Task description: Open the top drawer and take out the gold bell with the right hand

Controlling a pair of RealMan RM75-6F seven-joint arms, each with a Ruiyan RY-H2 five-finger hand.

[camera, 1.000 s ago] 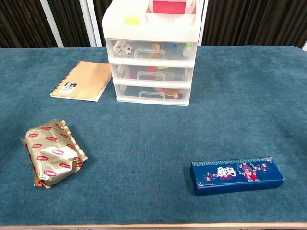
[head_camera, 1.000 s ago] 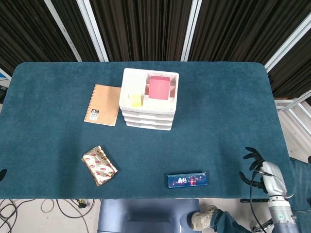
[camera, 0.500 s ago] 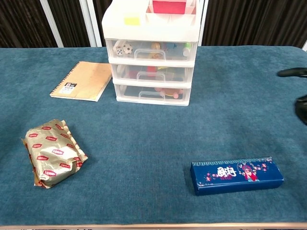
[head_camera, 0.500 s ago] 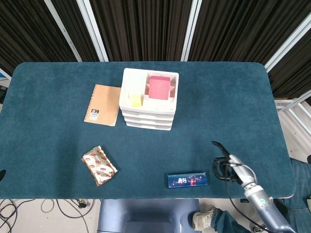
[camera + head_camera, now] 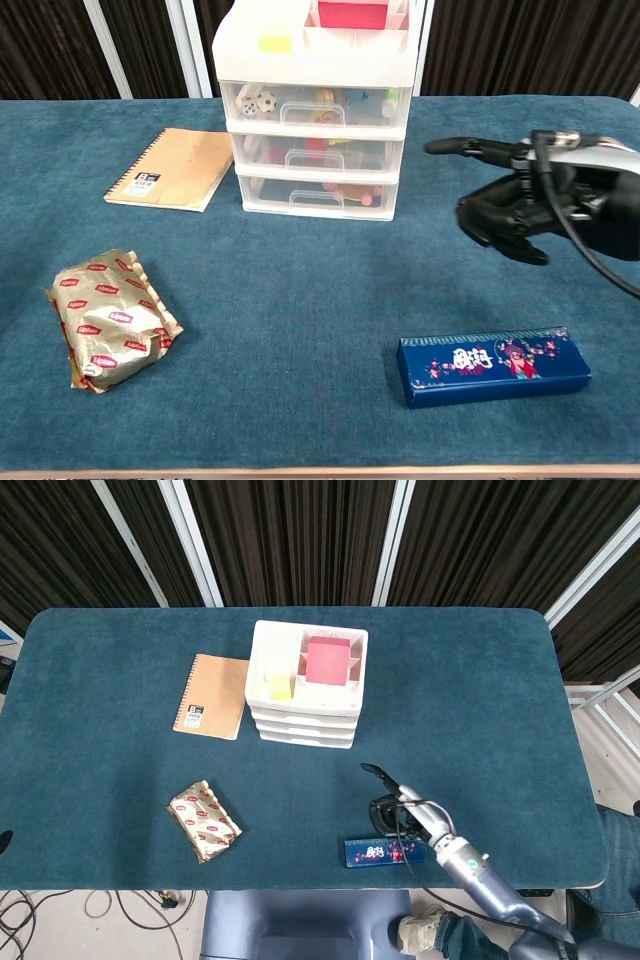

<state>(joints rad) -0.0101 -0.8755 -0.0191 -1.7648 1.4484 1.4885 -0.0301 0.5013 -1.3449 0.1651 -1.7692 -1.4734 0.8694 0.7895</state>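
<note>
the right hand (image 5: pixel 515 205) hangs above the table with nothing in it, one finger stretched toward the drawer unit (image 5: pixel 315 110) and the rest loosely apart, so i'd call it empty and open. from the head view it sits just up from the blue pencil case (image 5: pixel 385 851), well short of the white unit. the left hand i can't see in either view.

the top drawer (image 5: pixel 317 105) is closed, its clear front flush with the others. through that front there's a jumble of small things: something dice-like at the left, a yellowish-gold lump near the middle behind the handle (image 5: pixel 318 112). that lump may be the gold bell, but it's too small for me to swear to it.

the drawer looks like light plastic and the whole stack could slide if tugged hard, so i'd hook the arched handle at its centre and draw gently. a bell that size would be hard, smooth and apt to roll or slip; pinching it by its top or across its body seems safest.

further off lie a spiral notebook (image 5: pixel 171 168) and a foil snack packet (image 5: pixel 108 318).
</note>
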